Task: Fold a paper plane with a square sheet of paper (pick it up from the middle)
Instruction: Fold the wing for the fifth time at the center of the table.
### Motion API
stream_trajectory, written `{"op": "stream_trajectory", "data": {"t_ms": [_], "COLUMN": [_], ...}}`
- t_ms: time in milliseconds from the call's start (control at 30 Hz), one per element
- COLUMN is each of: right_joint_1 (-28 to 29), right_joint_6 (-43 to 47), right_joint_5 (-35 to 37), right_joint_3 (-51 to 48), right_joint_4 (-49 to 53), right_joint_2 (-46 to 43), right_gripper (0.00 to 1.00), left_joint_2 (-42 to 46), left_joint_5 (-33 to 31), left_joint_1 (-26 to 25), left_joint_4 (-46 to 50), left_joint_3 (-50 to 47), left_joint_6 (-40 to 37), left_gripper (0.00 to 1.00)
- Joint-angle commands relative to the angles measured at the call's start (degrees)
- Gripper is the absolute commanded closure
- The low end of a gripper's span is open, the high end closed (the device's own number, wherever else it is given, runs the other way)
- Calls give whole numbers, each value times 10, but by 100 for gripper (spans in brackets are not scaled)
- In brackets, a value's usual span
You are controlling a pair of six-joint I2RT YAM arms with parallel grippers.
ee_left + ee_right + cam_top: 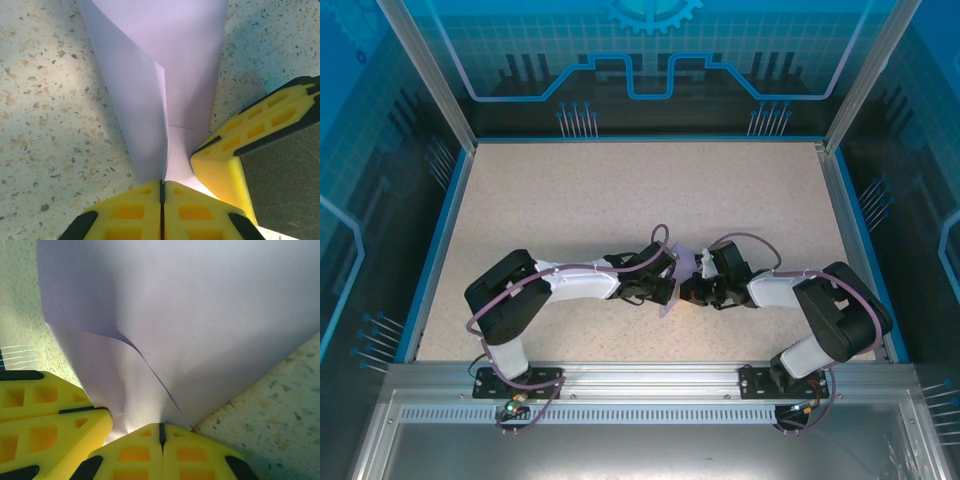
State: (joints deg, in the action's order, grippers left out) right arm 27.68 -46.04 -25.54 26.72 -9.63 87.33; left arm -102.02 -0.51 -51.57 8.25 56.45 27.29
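Lilac paper (165,50) partly folded, left fingers (130,210) and right fingers (130,455) both clamped on it; dart shape not yet there.

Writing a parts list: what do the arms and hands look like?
The left arm and right arm have black joint housings and white links, each trailing a purple cable. The left hand and right hand have yellow fingers with rectangular cut-outs and black trim.

A speckled beige tabletop (620,210) sits inside blue panels (650,60) (printed with circuit lines) on aluminium posts (423,72).
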Motion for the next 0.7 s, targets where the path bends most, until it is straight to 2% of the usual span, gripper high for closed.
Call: {"op": "stream_trajectory", "data": {"t_ms": [0, 667], "right_joint_1": [-7, -8], "right_joint_6": [15, 7], "right_joint_5": [21, 11], "right_joint_3": [3, -14], "right_joint_4": [39, 8], "right_joint_2": [2, 35], "right_gripper": [98, 100], "left_joint_2": [4, -12], "left_joint_5": [19, 48], "left_joint_1": [2, -10], "left_joint_4": [-2, -20], "left_joint_3": [-2, 12], "left_joint_6": [8, 16], "left_gripper": [92, 91]}}
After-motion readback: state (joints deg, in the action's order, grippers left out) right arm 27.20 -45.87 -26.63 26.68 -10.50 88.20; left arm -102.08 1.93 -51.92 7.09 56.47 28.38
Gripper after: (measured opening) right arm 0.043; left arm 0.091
